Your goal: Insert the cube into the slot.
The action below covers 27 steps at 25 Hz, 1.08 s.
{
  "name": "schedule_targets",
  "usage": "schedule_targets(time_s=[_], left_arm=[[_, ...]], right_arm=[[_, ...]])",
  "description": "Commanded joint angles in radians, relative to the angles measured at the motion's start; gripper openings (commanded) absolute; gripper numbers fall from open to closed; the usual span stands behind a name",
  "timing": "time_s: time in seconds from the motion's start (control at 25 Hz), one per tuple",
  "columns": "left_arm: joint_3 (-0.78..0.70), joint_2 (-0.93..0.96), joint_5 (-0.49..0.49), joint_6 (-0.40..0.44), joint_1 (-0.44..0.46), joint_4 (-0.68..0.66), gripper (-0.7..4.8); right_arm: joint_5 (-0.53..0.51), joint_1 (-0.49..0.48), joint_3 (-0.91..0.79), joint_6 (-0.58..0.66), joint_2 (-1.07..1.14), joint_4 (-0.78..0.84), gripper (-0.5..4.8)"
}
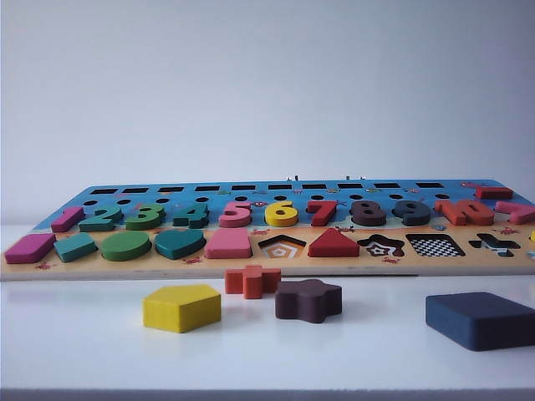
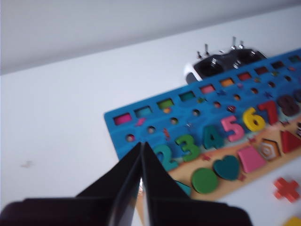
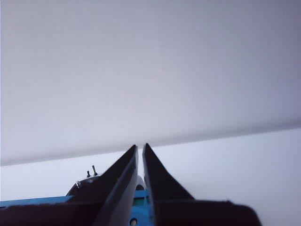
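- The cube point(image 1: 480, 319) was seen on the counter point(image 1: 100, 351) in front of the board, cut off at the exterior view's right edge.
- The slot point(image 1: 435, 246) was left unfilled.
- Left gripper point(image 2: 141, 147) and right gripper point(image 3: 140, 149) jaws were pressed nearly together, nothing pinched.

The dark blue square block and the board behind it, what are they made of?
The cube looks like painted wood: thick, matte, with rounded corners. The puzzle board seems to be printed wood too; its pale front edge looks bare. Neither can be confirmed by sight.
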Motion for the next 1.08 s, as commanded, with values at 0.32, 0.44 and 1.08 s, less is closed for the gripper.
schedule_targets(time_s=[0.32, 0.44, 1.08], left_arm=[[0.083, 0.004, 0.240, -0.005, -0.149, -0.281, 0.07], [0.084, 0.005, 0.268, -0.015, -0.162, -0.282, 0.07], [0.084, 0.043, 0.308, -0.020, -0.171, -0.281, 0.07]], right_arm=[[-0.003, 0.000, 0.156, -0.094, 0.022, -0.240, 0.46], [-0.010, 0.000, 0.156, -0.089, 0.022, -0.292, 0.46], [-0.124, 0.001, 0.332, -0.074, 0.152, -0.596, 0.50]])
